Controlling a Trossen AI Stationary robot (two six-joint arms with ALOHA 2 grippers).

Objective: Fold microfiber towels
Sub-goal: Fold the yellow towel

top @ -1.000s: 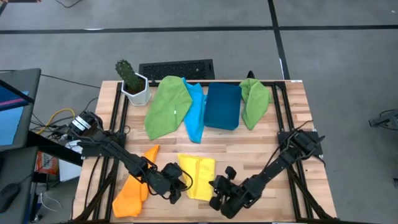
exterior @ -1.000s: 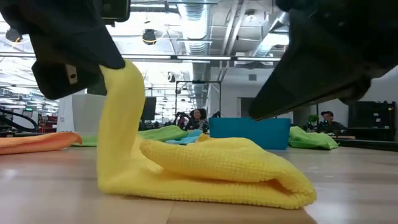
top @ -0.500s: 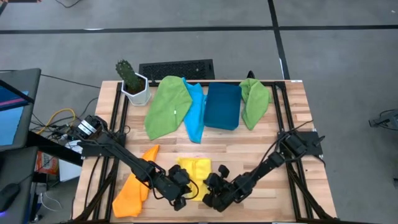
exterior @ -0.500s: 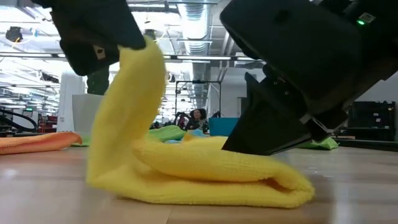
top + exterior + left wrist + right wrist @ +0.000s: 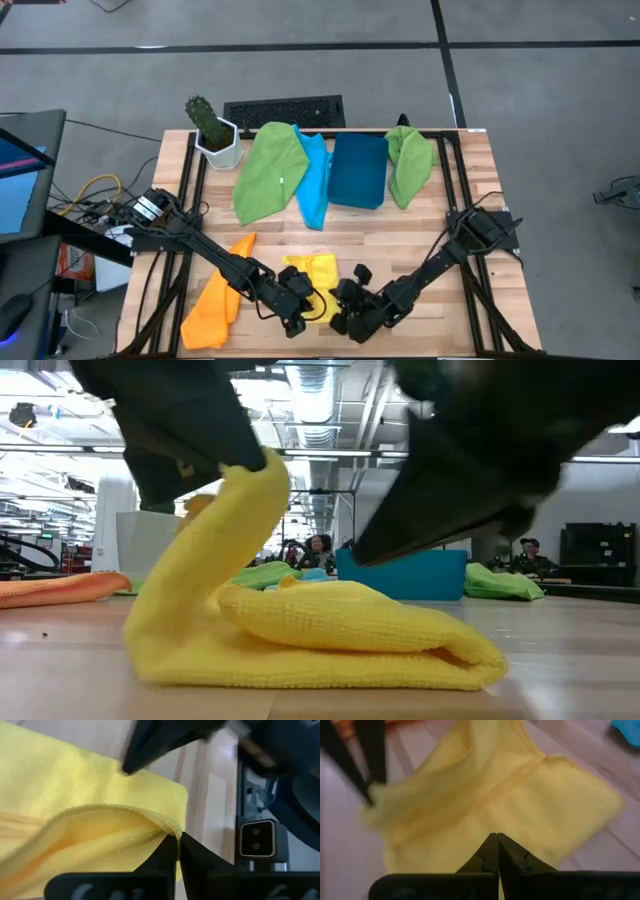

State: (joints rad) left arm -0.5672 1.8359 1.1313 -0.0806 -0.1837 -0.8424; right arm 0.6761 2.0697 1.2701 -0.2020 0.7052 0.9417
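A yellow microfiber towel (image 5: 316,268) lies partly folded on the table's near middle, its lower layers flat on the wood (image 5: 330,660). My left gripper (image 5: 306,300) is shut on one edge of it, raised above the rest. My right gripper (image 5: 337,302) is shut and hangs just over the towel's right part (image 5: 520,795), with nothing between its fingers. An orange towel (image 5: 215,295) lies flat at the near left. Two green towels (image 5: 270,170) (image 5: 408,165) and a light blue one (image 5: 315,185) lie at the far side. My left gripper pinches the yellow towel's hemmed edge (image 5: 167,826) between its two fingers, at their free ends. It comes slanting down from the table's left. The pinched flap (image 5: 215,550) rises from the table to the fingers, and the rest lies below. Whether my right gripper touches the towel, I cannot tell.
A dark blue bin (image 5: 358,170) stands at the far middle between the towels. A potted cactus (image 5: 212,135) sits at the far left corner, with a keyboard (image 5: 285,110) behind the table's far edge. Bare wood lies at the near right.
My left gripper has gone toward the table's right edge and rolled a little, carrying the raised yellow edge over the lying part; the flap now leans rightward. The towel's lower layers have stayed put. My right gripper has come in over the towel from the right.
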